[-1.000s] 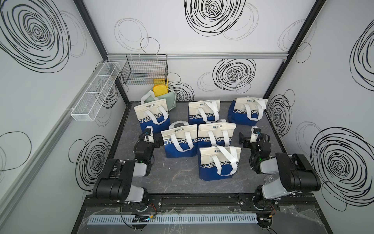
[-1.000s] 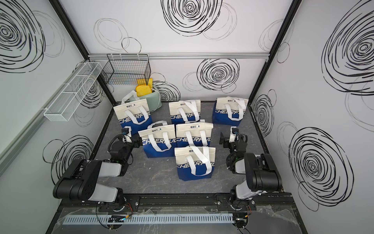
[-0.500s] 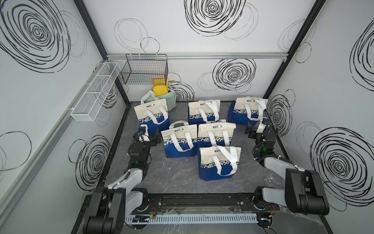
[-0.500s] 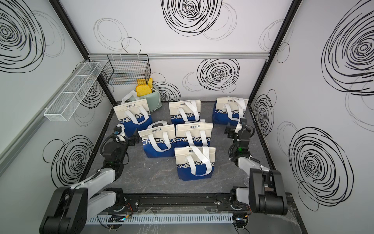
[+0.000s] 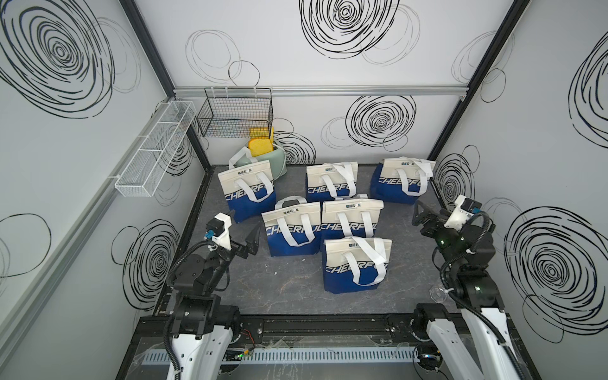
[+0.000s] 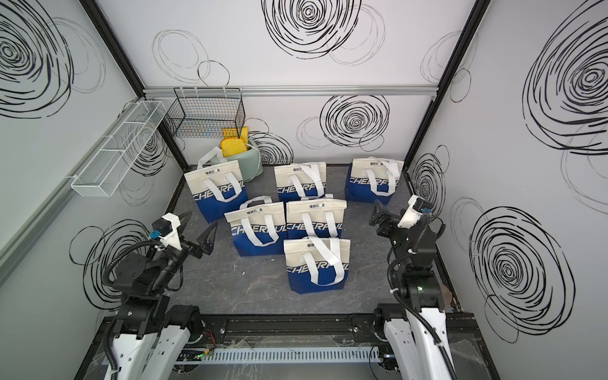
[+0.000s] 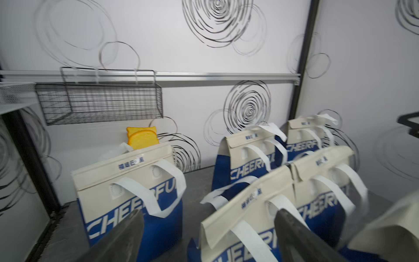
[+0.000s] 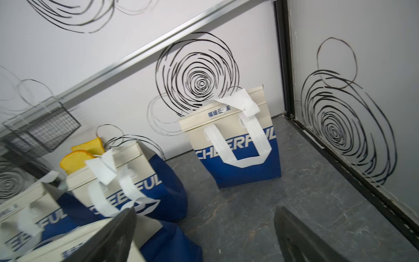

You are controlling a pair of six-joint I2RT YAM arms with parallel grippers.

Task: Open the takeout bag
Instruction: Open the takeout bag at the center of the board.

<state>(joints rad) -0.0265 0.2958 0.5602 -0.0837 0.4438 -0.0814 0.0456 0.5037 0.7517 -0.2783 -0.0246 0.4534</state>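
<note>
You can read "CHEERFUL" in slanted white capitals across the blue lower half of every bag point(image 8: 249, 175); handles point(image 8: 242, 162) hide a letter or two on most. On each cream flap point(image 7: 97, 175) sits a small label point(image 7: 131, 163) with blue characters, too blurred for you to read.

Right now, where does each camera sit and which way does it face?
Top views: high over the robot's base, looking down toward the back wall at six takeout bags; left arm and right arm show.
Left wrist: on that left arm, facing the back wall over the bags; left fingers open.
Right wrist: facing the far right corner bag; right fingers open.
Shared: both wrist views catch the yellow toast slices and black wire basket.
</note>
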